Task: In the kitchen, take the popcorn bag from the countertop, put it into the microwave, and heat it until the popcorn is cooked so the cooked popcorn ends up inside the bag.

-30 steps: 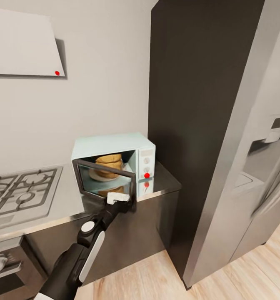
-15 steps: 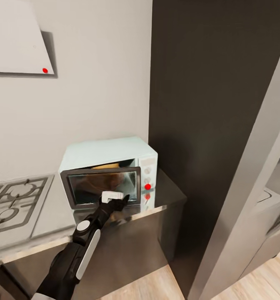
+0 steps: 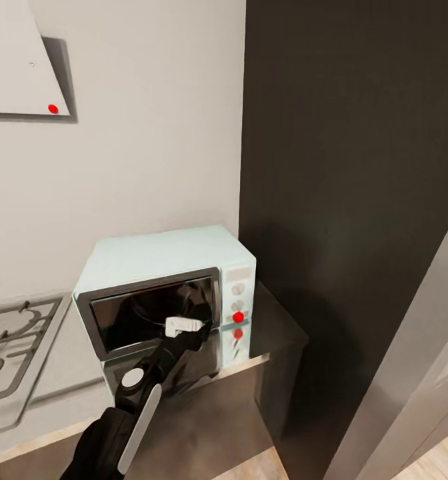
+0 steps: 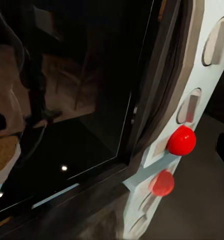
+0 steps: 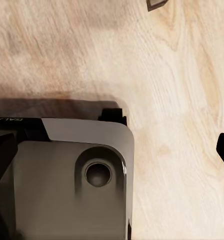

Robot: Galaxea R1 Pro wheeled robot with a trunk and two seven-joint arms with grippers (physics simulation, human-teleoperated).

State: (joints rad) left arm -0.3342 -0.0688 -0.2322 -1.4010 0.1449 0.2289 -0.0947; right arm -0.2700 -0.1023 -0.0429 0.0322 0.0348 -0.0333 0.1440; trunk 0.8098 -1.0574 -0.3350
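Head view: the microwave (image 3: 164, 283) sits on the surface (image 3: 277, 333), door shut; the left tool (image 3: 191, 328) touches the door's lower right corner, at 8 o'clock from the red knob (image 3: 238, 317), its spread unclear. Left wrist view: dark glass door (image 4: 67, 100), popcorn bag partly seen behind it. Right wrist view: wooden floor (image 5: 182, 100), the right tool's finger tips at opposite edges, apart

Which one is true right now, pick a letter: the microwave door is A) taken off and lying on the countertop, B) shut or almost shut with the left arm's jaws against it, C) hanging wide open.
B: in the head view the dark glass door sits nearly flush in the microwave front, with the left gripper at its lower edge.
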